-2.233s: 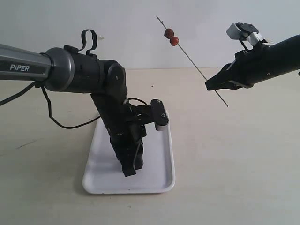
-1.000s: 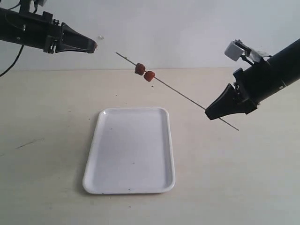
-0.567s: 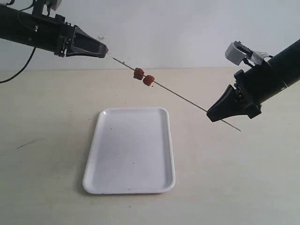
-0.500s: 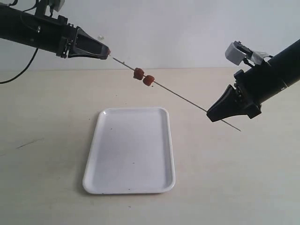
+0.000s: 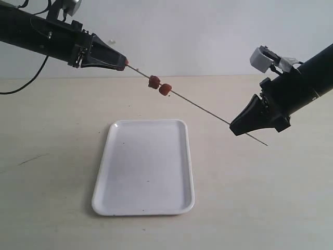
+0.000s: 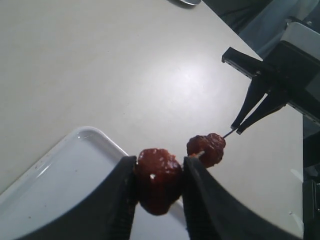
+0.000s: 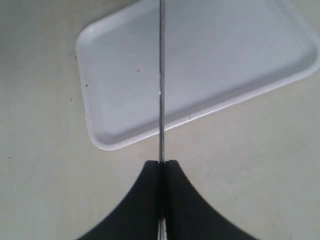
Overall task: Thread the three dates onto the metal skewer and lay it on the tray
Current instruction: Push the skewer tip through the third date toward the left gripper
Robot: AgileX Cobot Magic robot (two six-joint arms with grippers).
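Holding the skewer (image 5: 203, 107) near its lower end, the right claw (image 5: 231, 127) is clamped on the rod, with both fingers pressed together on it in the right wrist view. The skewer slants upward from this claw toward the left claw (image 5: 124, 63), clear of the table (image 5: 260, 203).

Two dates (image 5: 154, 82) (image 5: 165, 89) sit on the upper part of the skewer, touching each other. The left wrist view shows only one of them (image 6: 207, 148) distinctly.

The left claw is closed on the third date (image 6: 157, 180); its fingers (image 6: 125, 190) grip the fruit from both sides. This date is at the upper tip of the skewer, near the two threaded dates but apart from them. Whether the tip has entered the fruit cannot be told.

The tray (image 5: 145, 172) lies flat on the table, below the skewer and between the two arms. Nothing rests on it.
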